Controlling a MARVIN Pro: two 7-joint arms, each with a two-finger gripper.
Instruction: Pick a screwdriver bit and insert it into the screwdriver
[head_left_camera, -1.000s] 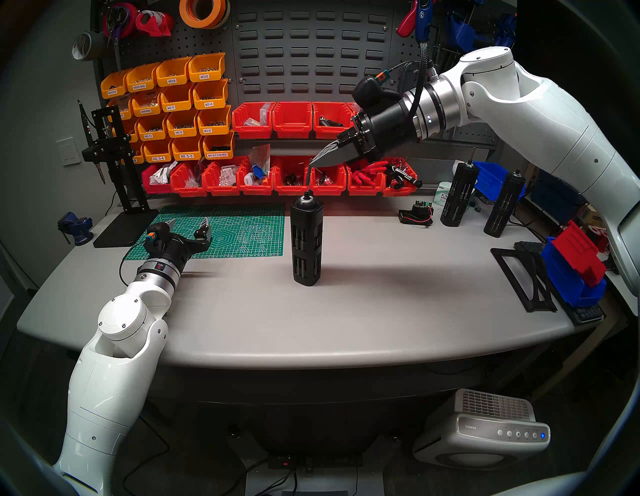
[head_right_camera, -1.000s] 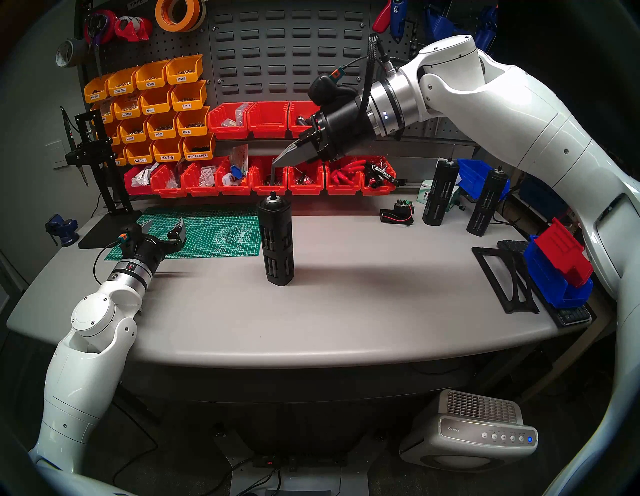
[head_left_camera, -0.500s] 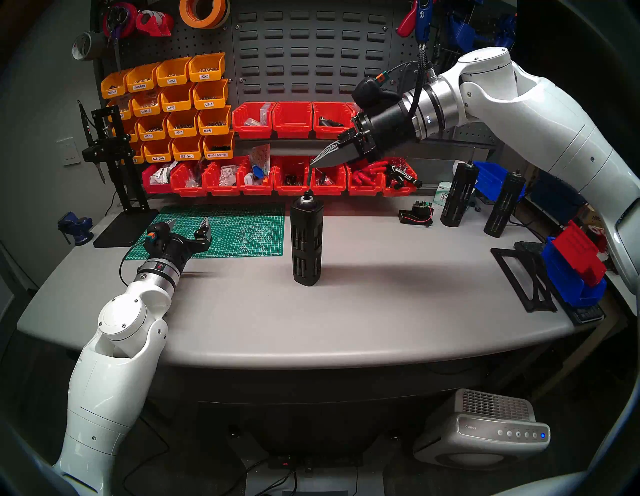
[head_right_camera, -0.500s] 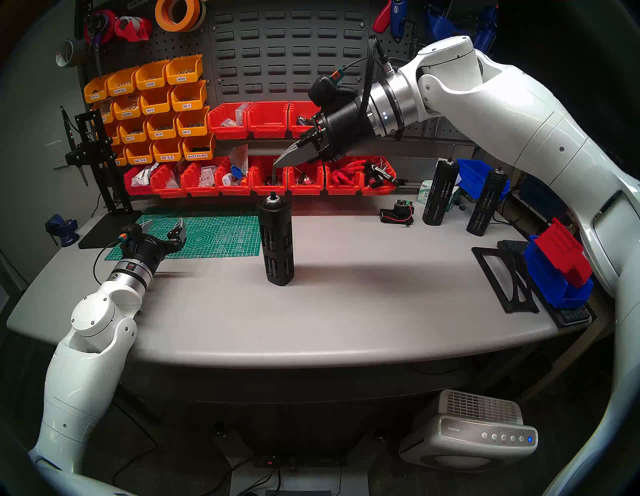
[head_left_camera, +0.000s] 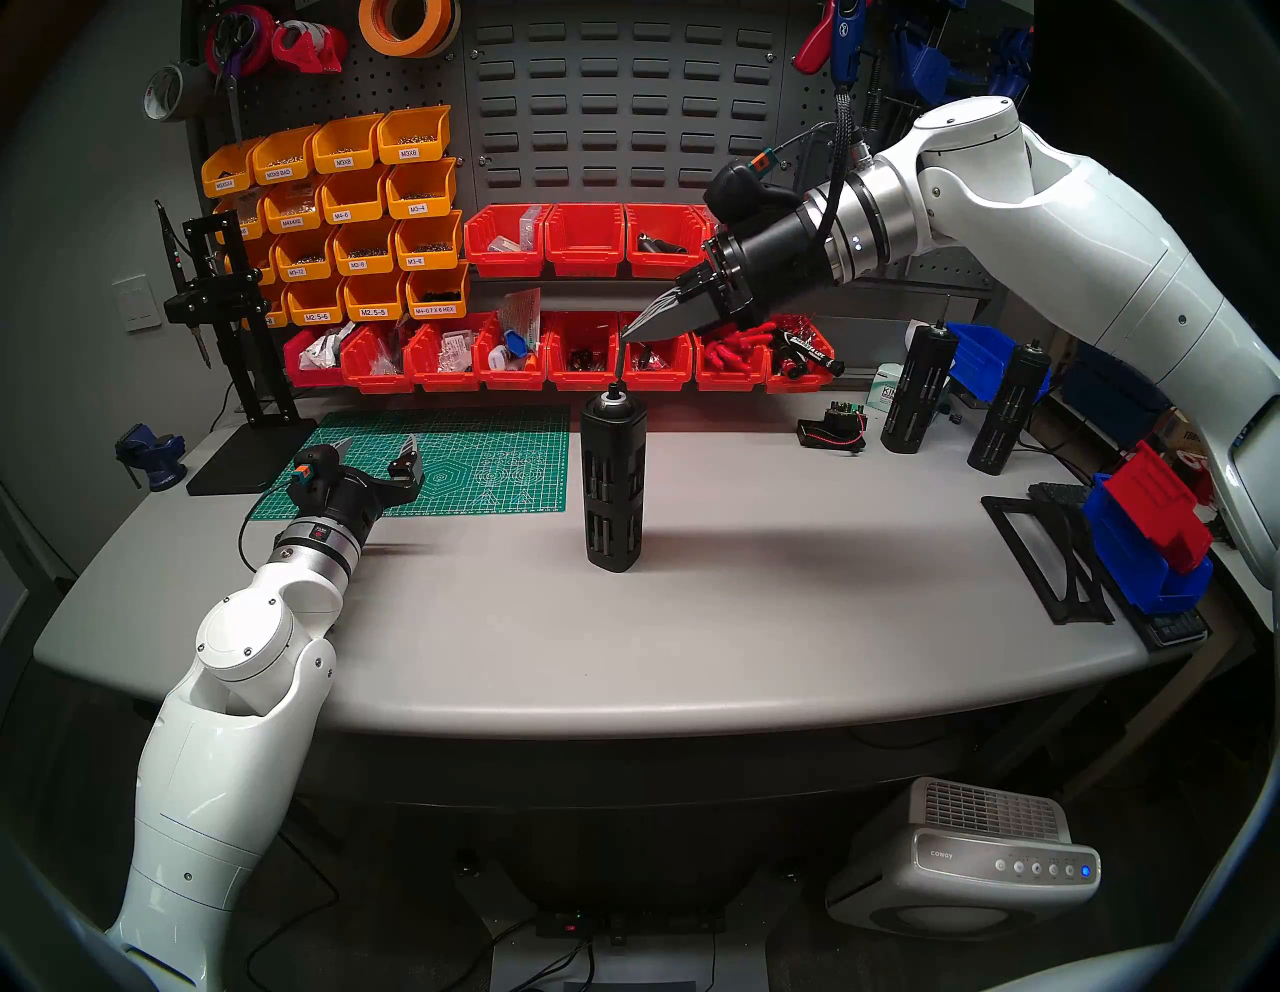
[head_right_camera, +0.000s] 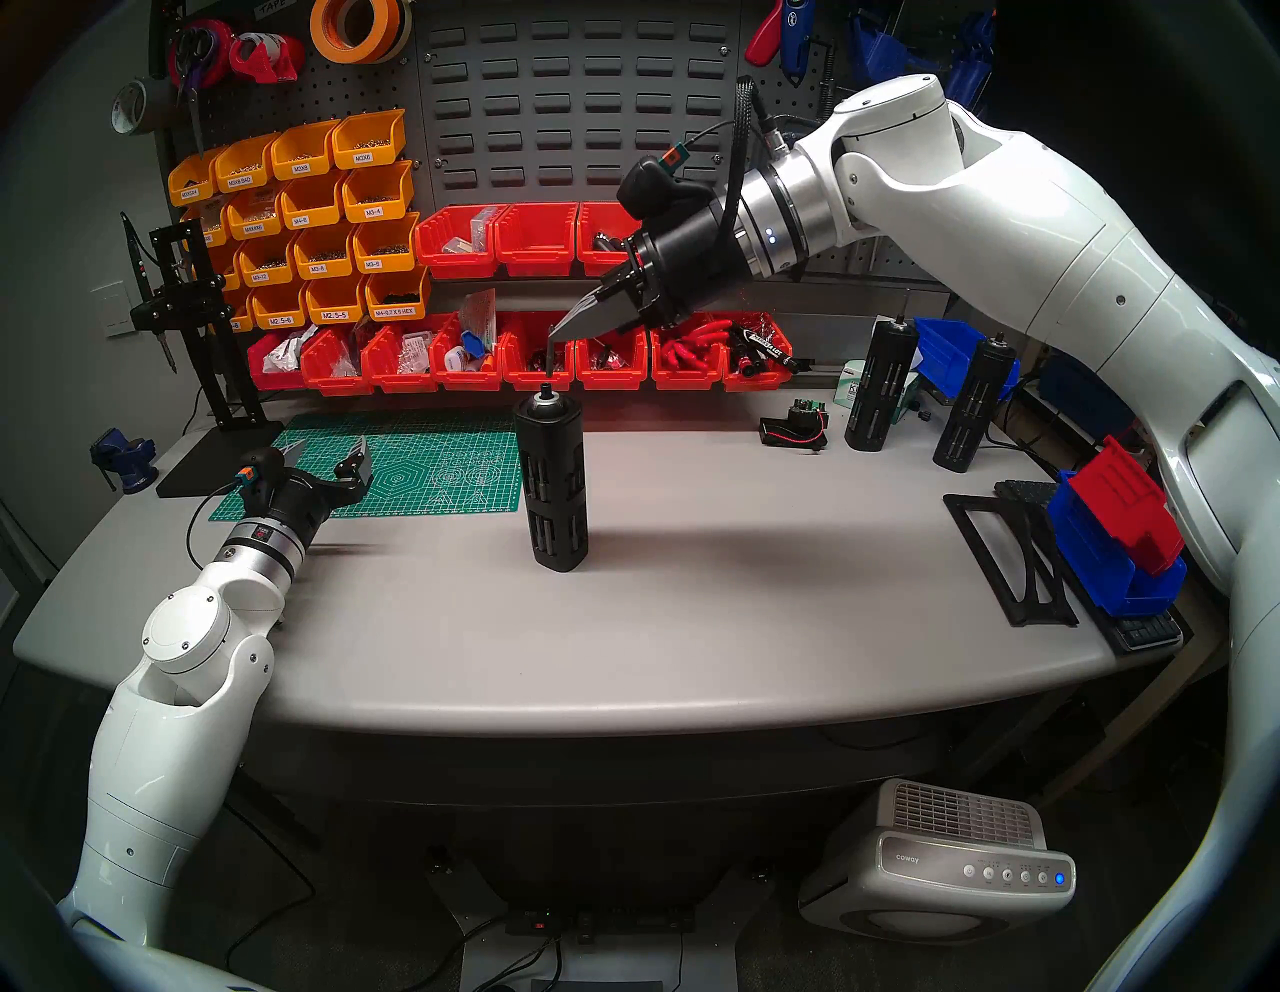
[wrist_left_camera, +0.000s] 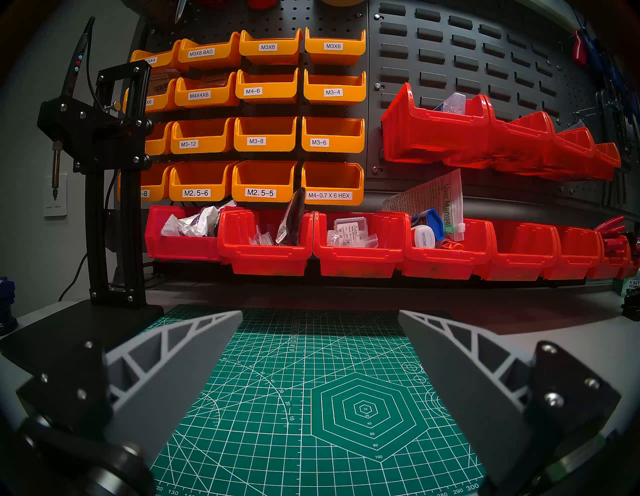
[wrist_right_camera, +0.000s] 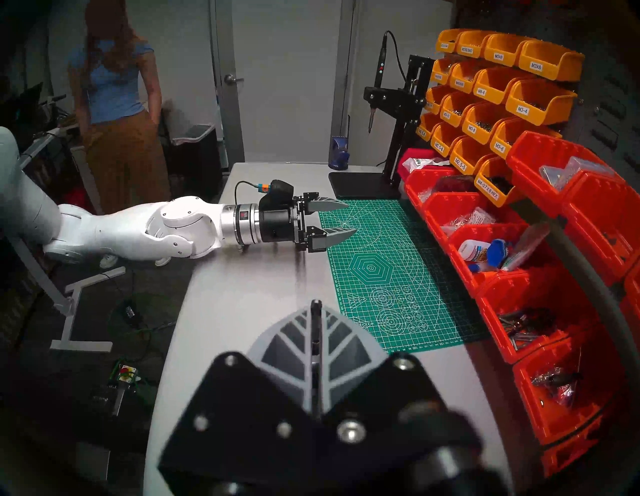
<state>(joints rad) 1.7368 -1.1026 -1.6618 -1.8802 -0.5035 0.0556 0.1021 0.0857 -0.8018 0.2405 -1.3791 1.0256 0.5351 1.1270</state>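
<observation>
bit: screwdriver bit (head_left_camera: 616, 358) thin dark rod, hangs vertical just above screwdriver (head_left_camera: 614, 480) socket
R grip: right gripper (head_left_camera: 627, 330) clamped on bit's top
L grip: left gripper (head_left_camera: 379, 449) wide, empty

A grey workbench (head_left_camera: 692, 623) carries a black slotted screwdriver (head_left_camera: 614, 478) standing upright at its centre. Left of the screwdriver lies a green cutting mat (head_left_camera: 471, 457); far right of it stand two more black cylinders (head_left_camera: 918, 391) and a flat black frame (head_left_camera: 1046, 554).
</observation>
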